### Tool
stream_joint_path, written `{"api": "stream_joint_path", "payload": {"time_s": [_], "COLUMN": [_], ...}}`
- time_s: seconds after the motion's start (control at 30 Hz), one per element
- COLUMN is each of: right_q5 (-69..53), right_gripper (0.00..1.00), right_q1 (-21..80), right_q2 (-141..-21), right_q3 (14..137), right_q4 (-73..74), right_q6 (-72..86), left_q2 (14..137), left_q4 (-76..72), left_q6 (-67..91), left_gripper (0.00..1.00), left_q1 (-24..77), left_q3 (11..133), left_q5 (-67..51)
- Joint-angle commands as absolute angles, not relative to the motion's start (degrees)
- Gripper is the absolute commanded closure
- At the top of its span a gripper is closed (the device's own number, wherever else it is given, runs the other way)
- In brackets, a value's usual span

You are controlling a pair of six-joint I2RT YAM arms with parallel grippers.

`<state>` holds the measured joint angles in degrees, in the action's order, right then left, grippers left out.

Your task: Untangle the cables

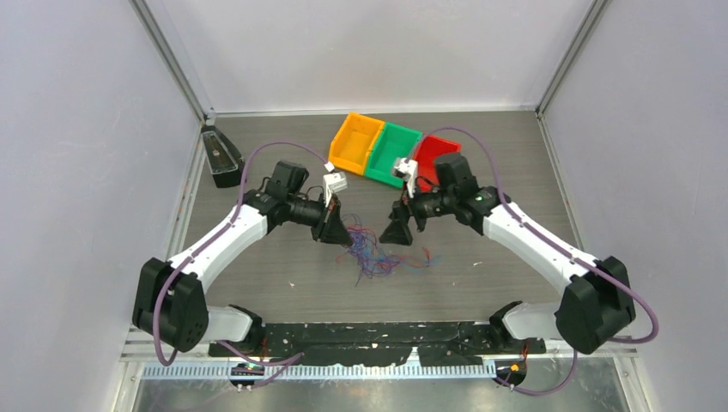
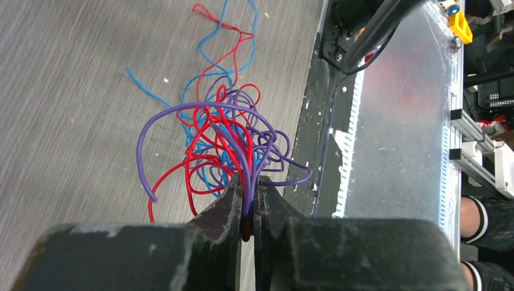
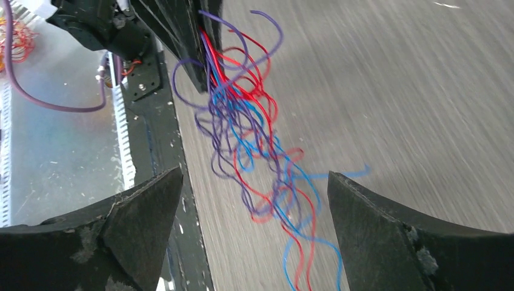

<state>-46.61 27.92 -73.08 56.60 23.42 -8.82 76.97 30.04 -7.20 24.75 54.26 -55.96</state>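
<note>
The cables (image 1: 371,253) are a loose tangle of thin red, blue and purple strands lying mid-table between the two arms. My left gripper (image 1: 333,230) is shut on a pinch of purple and red strands (image 2: 245,182). The rest of the bundle (image 2: 224,133) fans out from its tips onto the table. My right gripper (image 3: 254,176) stands wide open just right of the tangle (image 3: 242,115), with blurred strands lying below the gap and nothing touching its fingers. In the right wrist view the left gripper's fingers (image 3: 200,66) hold the top of the bundle.
Orange (image 1: 356,142), green (image 1: 393,153) and red (image 1: 433,154) bins stand in a row at the back. A black tool (image 1: 221,156) lies at the back left. A black base bar (image 1: 386,330) runs along the near edge.
</note>
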Motion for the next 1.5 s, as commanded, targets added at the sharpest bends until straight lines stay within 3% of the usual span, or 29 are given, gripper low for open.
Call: {"api": "stream_joint_path", "payload": {"time_s": [0.0,0.2,0.27,0.3,0.37,0.43,0.5,0.77,0.9,1.03,1.1,1.17,1.2,1.23,1.27,1.47], "right_q5": [-46.66,-45.10,-44.83,-44.74,-44.48,-44.63,-45.16,-50.03,-50.60,-51.05,-51.01,-50.98,-50.98,-51.02,-51.21,-52.48], "right_gripper": [0.05,0.02,0.31,0.66,0.91,0.94,0.94,0.95,0.95,0.95,0.95,0.95,0.95,0.95,0.95,0.95], "right_q1": [34.32,38.25,38.42,38.43,38.36,38.32,38.32,38.28,38.32,38.24,38.29,38.27,38.20,38.08,37.43,28.14], "right_q2": [-76.97,-84.26,-85.69,-86.04,-84.87,-82.03,-78.61,-75.45,-75.73,-75.72,-75.37,-75.02,-74.92,-74.83,-74.77,-71.70], "right_q3": [55.83,55.95,56.20,56.27,56.21,54.68,53.44,54.14,54.48,54.30,54.17,54.07,54.06,54.14,54.38,53.97], "right_q4": [7.09,2.02,1.59,1.76,2.23,2.38,2.45,3.67,3.83,3.77,3.77,3.80,4.16,4.76,6.33,18.24], "right_q6": [-0.81,-0.11,-0.09,-0.22,-0.57,-1.09,-2.11,-1.31,-0.79,-0.34,-0.32,-0.27,-0.27,-0.68,-1.44,-9.09], "left_q2": [74.15,71.36,70.47,70.08,69.04,67.67,65.79,57.73,58.65,60.56,61.14,61.43,61.56,61.56,61.32,56.68], "left_q4": [23.17,23.37,23.97,25.13,28.05,29.73,28.47,0.86,-5.44,-10.03,-10.36,-8.81,-7.49,-4.64,-0.06,26.27], "left_q6": [-2.16,-3.93,-4.47,-5.14,-7.37,-8.23,-8.07,4.62,6.58,10.60,11.58,11.30,11.59,10.91,8.61,-8.26], "left_gripper": [0.90,0.88,0.88,0.86,0.69,0.52,0.41,0.21,0.18,0.24,0.33,0.56,0.71,0.94,1.00,1.00], "left_q1": [25.39,25.39,25.31,25.19,23.92,20.84,17.18,18.00,22.15,23.81,24.52,25.28,25.28,24.96,24.52,11.79], "left_q3": [55.89,53.45,52.92,52.96,53.07,51.93,49.82,36.12,35.97,36.44,37.29,38.28,38.78,39.79,40.94,44.49], "left_q5": [-60.85,-62.76,-62.44,-61.76,-60.20,-59.78,-60.08,-58.47,-57.30,-57.74,-58.29,-57.91,-58.38,-59.46,-59.98,-61.22]}}
